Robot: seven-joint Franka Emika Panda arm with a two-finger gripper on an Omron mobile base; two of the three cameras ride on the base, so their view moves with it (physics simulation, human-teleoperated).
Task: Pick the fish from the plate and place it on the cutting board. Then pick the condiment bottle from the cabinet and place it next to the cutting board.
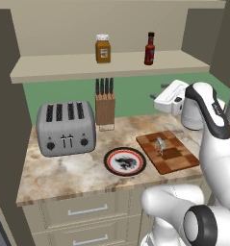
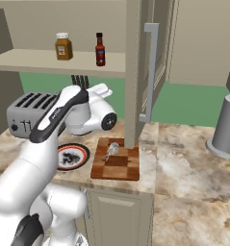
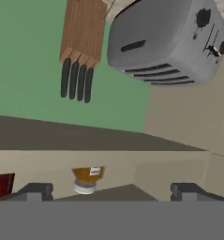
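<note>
Bottle (image 1: 149, 49) stands upright near the shelf's (image 1: 63, 69) right end, jar (image 1: 103, 49) well left of it. Probably light, rigid, slick glass: best gripped at the body, not the neck. Hand (image 3: 111, 192) has jaws apart, holding nothing. Fish (image 1: 160, 144) lies on board (image 1: 176, 161).

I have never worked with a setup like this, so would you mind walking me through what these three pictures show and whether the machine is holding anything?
This is a rendered kitchen with a white robot arm on a base that can drive. Two pictures come from cameras on that base, behind the arm to its left and right. The third comes from a camera on the hand, rolled so the room looks upside down; the gripper is open and holds nothing.

On the counter stand a toaster and a knife block. Beside them lie the plate and the cutting board, with the fish on the board. On the cabinet shelf above stand the condiment bottle and an amber jar.
</note>
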